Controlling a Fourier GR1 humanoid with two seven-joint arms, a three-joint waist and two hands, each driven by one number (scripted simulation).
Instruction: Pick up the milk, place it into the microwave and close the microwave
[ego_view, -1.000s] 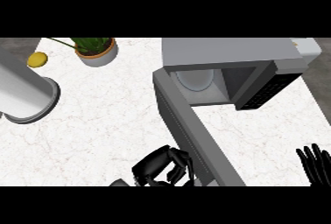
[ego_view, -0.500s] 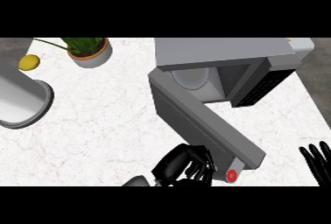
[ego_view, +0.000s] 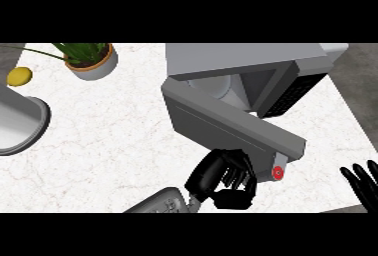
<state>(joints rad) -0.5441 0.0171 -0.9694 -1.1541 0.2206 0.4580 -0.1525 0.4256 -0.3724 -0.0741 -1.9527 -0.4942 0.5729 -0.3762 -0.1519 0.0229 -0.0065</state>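
Compared with half a second ago, the microwave door (ego_view: 232, 127) has swung further toward the oven, its red-buttoned end now at centre right instead of the lower middle, and the left hand (ego_view: 221, 177) has followed it up from the bottom edge. That hand sits just below the door's outer face at lower centre, its black fingers curled against the grey panel with nothing visibly held; whether they actually touch the door is hard to tell. The right hand (ego_view: 363, 182) shows only as dark, straight fingertips at the lower right corner, the rest cut off. The microwave (ego_view: 244, 62) is a grey box at upper centre, and through the narrowing gap a pale rounded shape, the turntable plate, lies inside, mostly hidden by the door and the oven's top. On the white marbled bench (ego_view: 111, 130), a potted plant (ego_view: 90, 60) sits at upper left, a yellow lemon (ego_view: 19, 76) just left of it, and a shiny metal cylinder (ego_view: 18, 125) is cut off at the left edge.
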